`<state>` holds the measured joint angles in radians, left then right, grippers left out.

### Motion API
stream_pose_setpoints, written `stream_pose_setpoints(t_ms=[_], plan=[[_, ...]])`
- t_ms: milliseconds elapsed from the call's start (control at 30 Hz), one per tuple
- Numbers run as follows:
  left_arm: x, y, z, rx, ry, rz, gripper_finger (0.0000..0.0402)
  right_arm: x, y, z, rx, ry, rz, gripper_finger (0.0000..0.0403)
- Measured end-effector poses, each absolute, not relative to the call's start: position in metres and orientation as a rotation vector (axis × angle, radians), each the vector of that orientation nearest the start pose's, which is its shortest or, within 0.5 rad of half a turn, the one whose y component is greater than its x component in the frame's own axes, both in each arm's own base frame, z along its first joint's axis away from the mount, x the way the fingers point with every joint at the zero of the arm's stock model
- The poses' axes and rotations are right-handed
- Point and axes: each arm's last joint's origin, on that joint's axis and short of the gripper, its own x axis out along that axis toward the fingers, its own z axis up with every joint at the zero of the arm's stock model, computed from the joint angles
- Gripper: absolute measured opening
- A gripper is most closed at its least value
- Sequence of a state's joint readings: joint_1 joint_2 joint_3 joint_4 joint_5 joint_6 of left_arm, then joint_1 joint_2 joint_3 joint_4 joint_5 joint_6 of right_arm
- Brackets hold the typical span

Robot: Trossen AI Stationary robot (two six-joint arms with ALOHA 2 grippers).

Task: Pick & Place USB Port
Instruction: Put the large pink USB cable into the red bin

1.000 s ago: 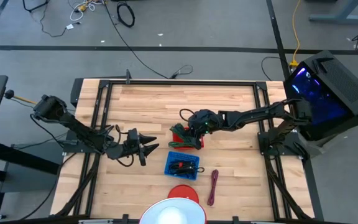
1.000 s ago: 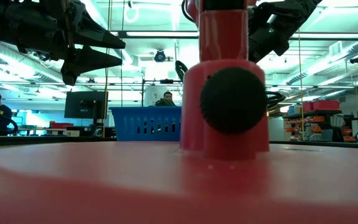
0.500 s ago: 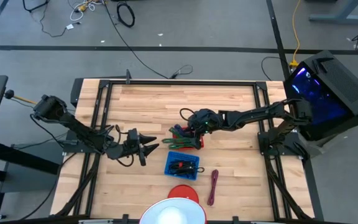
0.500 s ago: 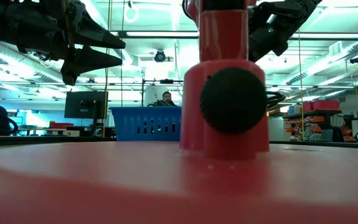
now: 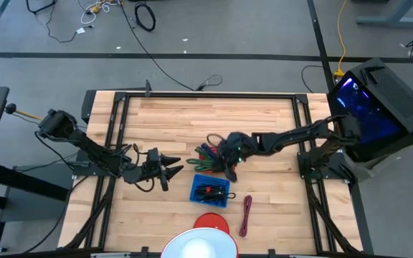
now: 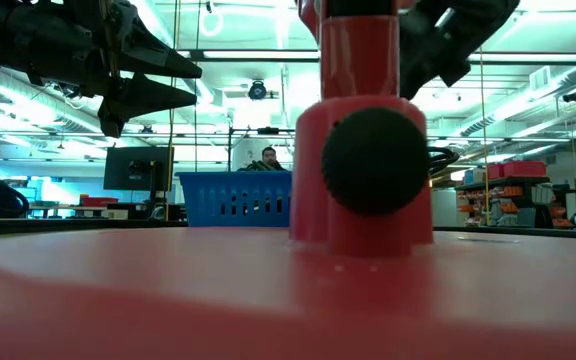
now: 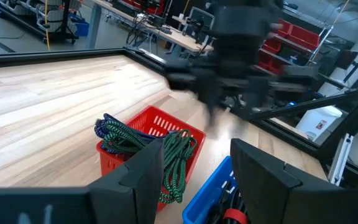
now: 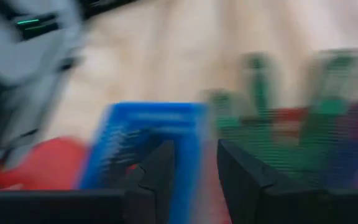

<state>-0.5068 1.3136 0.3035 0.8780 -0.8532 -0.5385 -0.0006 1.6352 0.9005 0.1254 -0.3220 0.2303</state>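
A red basket (image 5: 208, 157) (image 7: 143, 147) at the table's middle holds green and blue braided cords (image 7: 178, 155), which drape over its rim. A blue basket (image 5: 210, 190) (image 8: 148, 140) with black cables stands just nearer. My right gripper (image 5: 229, 169) (image 8: 194, 180) hangs open over the gap between the two baskets, slanting down, with nothing between its fingers. My left gripper (image 5: 172, 170) (image 7: 197, 180) waits open and level to the left of the baskets, pointing at them. I cannot pick out a USB port in any view.
A maroon cord (image 5: 246, 215) lies on the wood near the front edge, right of a red stand (image 5: 210, 221) (image 6: 368, 150) that fills the low view. A white lamp head (image 5: 199, 247) sits at the front edge. Bare wood stretches across the far half of the table.
My right gripper has swung from over the red basket toward the table's near edge and tipped. The green cord, covered by the gripper before, now lies draped in the red basket.
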Motion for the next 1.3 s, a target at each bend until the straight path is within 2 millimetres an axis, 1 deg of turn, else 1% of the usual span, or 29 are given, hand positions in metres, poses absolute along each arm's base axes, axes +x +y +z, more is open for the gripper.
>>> stream_pose_setpoints(t_ms=[100,300,400,500,600,700,833,900,967,1100,1200,1300], plan=[[0.203,-0.088,0.172,-0.449,0.007,0.364,0.0190,0.336,0.035,0.195,0.339,0.641,0.396,0.0123],[0.203,-0.088,0.172,-0.448,0.008,0.363,0.0190,0.322,0.097,0.193,0.340,0.718,0.563,0.0123],[0.203,-0.088,0.172,-0.448,0.008,0.363,0.0190,0.314,0.122,0.193,0.341,0.745,0.589,0.0123],[0.203,-0.088,0.172,-0.448,0.008,0.363,0.0190,0.306,0.142,0.193,0.360,0.772,0.628,0.0123],[0.203,-0.088,0.172,-0.448,0.008,0.363,0.0190,0.296,0.159,0.191,0.362,0.814,0.628,0.0123],[0.203,-0.088,0.172,-0.449,0.008,0.363,0.0190,0.284,0.173,0.186,0.343,0.877,0.587,0.0123],[0.203,-0.088,0.172,-0.464,0.005,0.363,0.0190,0.272,0.190,0.184,0.298,0.886,0.563,0.0123],[0.203,-0.088,0.172,-0.475,0.003,0.364,0.0190,0.268,0.197,0.185,0.241,0.868,0.560,0.0123],[0.203,-0.088,0.172,-0.476,0.003,0.364,0.0190,0.264,0.204,0.188,0.141,0.861,0.544,0.0123],[0.203,-0.088,0.172,-0.476,0.002,0.364,0.0190,0.260,0.205,0.190,-0.034,0.885,0.495,0.0123],[0.203,-0.088,0.172,-0.479,0.002,0.364,0.0190,0.262,0.204,0.194,-0.123,0.864,0.524,0.0125],[0.203,-0.088,0.172,-0.483,0.001,0.364,0.0190,0.259,0.204,0.189,-0.210,0.894,0.559,0.0125]])
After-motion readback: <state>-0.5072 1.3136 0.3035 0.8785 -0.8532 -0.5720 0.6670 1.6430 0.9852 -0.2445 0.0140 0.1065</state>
